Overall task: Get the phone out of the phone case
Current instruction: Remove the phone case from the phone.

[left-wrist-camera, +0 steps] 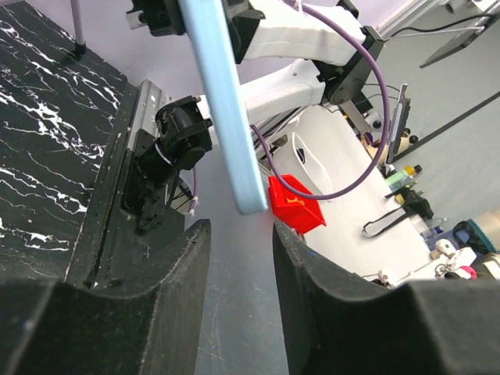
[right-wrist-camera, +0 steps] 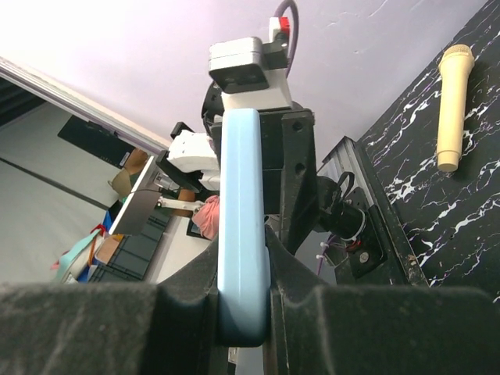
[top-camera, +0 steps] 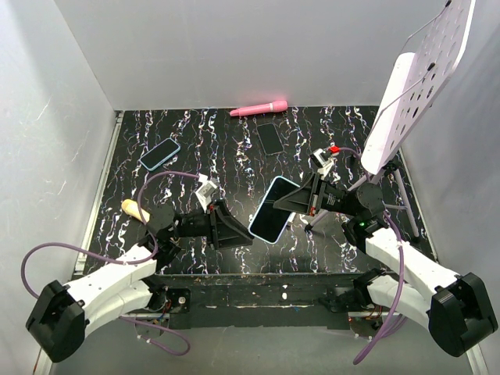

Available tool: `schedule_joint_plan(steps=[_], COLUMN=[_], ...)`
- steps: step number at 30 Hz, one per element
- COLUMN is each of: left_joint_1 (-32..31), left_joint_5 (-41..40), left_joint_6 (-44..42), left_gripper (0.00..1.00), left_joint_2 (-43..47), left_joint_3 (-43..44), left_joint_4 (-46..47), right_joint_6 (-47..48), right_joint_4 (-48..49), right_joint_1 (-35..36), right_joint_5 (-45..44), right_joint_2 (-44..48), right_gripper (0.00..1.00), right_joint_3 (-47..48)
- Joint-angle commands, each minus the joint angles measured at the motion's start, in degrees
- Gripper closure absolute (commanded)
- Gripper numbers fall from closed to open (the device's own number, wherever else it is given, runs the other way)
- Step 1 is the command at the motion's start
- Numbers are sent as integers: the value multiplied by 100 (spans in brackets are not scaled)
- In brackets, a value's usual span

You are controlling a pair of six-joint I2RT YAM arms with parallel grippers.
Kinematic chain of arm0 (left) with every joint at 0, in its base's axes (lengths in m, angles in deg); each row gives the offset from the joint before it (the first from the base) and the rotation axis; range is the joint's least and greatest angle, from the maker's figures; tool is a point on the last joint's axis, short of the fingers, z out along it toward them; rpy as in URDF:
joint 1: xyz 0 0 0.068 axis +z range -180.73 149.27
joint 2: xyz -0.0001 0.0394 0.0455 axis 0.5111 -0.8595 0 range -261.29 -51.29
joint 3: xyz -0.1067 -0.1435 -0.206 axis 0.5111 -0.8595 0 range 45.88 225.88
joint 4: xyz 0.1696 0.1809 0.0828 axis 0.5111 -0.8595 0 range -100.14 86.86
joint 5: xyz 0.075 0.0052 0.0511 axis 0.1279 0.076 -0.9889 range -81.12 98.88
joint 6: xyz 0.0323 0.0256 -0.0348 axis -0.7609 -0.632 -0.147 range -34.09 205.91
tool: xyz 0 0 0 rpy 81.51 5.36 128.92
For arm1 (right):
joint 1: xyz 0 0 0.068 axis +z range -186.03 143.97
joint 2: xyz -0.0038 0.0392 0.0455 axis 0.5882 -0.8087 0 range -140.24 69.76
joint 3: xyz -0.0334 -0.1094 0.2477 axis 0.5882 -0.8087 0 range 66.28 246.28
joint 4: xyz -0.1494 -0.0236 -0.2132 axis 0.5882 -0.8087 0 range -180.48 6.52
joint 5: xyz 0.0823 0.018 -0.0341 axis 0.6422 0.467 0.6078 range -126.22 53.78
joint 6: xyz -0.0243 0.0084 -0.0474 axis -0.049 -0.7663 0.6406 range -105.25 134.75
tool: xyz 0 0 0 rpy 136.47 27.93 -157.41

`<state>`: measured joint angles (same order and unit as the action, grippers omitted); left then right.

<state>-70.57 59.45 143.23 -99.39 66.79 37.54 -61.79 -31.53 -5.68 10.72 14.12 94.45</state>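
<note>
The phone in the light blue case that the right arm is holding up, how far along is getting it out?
Done: the cased phone is off the table, clamped in the right gripper. In hand: the open left gripper sits by its lower end, not touching it. Left: the case wraps the phone all round, so the separation itself is not yet done.

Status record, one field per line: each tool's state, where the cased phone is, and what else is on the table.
right tool: shut on the blue-cased phone, held above the table
left tool: open, beside the phone's lower end, contact unclear
phone: not yet out of its case
also on table: second blue-cased phone, black phone, pink stick, cream handle
</note>
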Motion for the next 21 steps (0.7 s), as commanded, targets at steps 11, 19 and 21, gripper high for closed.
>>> schedule_joint_plan(steps=[11, 19, 21], left_joint_1=[2, 2, -7], left_joint_5=[278, 384, 428], left_joint_6=[263, 192, 227], left_gripper=[63, 77, 77], left_joint_2=[-279, -455, -525], left_joint_3=[211, 361, 405], left_joint_4=[820, 906, 958], right_joint_6=[-90, -125, -108], right_joint_4=[632, 694, 686], right_joint_1=[-20, -20, -20], right_joint_5=[52, 140, 167], right_joint_2=[35, 106, 114], right_gripper=[99, 99, 99], right_joint_3=[128, 84, 75])
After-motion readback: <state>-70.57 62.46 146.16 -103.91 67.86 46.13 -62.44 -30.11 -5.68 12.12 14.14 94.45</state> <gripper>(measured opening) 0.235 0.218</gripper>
